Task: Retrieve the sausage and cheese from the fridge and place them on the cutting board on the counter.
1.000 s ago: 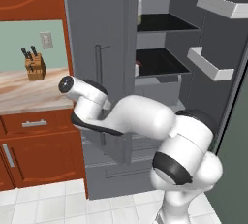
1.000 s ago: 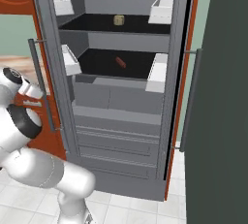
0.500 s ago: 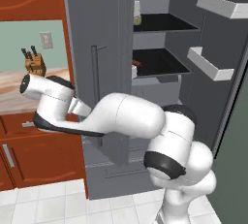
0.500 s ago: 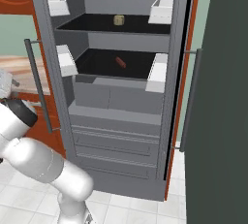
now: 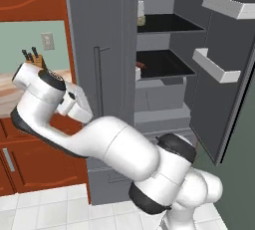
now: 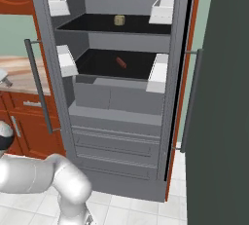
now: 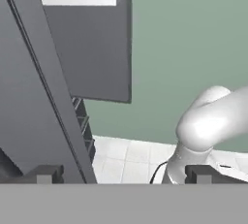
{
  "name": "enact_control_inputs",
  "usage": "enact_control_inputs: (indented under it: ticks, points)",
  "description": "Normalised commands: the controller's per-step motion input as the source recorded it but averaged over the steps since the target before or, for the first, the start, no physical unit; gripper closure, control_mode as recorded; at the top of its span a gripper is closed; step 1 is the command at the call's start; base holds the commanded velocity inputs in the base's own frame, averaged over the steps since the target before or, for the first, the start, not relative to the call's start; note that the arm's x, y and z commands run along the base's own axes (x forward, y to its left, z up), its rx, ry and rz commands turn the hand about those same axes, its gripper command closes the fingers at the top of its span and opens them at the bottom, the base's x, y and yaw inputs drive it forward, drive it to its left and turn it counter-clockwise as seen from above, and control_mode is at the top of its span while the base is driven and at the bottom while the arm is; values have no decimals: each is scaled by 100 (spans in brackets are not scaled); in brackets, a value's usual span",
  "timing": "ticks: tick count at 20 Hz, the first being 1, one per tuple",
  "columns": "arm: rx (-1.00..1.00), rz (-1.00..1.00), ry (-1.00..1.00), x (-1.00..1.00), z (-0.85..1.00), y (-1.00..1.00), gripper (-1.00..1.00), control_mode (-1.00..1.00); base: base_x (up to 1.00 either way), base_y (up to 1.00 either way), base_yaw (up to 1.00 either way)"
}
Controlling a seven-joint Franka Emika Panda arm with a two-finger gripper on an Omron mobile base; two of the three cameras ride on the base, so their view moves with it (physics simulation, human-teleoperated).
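Two doors of the tall grey double-door fridge [image 5: 114,50] standing open in the left base view, dark shelves exposed (pale grey door bins [image 5: 215,64] on the right door). On the lower shelf, a glimpse of the short dark red-brown sausage [image 5: 140,65]; on the upper shelf, the small pale yellow-tan cheese chunk [image 5: 142,20]. White arm swung left, its hand in front of the marbled beige stone counter [image 5: 9,90], near a knife block [image 5: 34,57].

From the right base view, cheese [image 6: 119,20] mid upper shelf, sausage [image 6: 120,63] mid lower shelf, well apart from the arm. Counter [image 6: 17,73] at left over reddish-brown cabinets [image 6: 24,121].

In the hand view, gripper [image 7: 123,174] spread wide, nothing between its dark tips, beside a grey fridge door, with green wall and white tiled floor [image 7: 126,157] beyond.
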Motion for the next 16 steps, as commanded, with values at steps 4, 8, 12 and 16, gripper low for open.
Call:
enact_control_inputs:
  ticks: [4, 8, 12, 16]
  points:
    - [14, 1, -31, -100, 0, -85, -100, -100, 0, 0, 0]
    - [13, 19, -26, -100, 2, -98, -100, -100, 0, 0, 0]
    - [12, 29, -23, -91, 9, -100, -100, -100, 0, 0, 0]
    - [18, 33, -14, -33, 24, -99, -100, -100, 0, 0, 0]
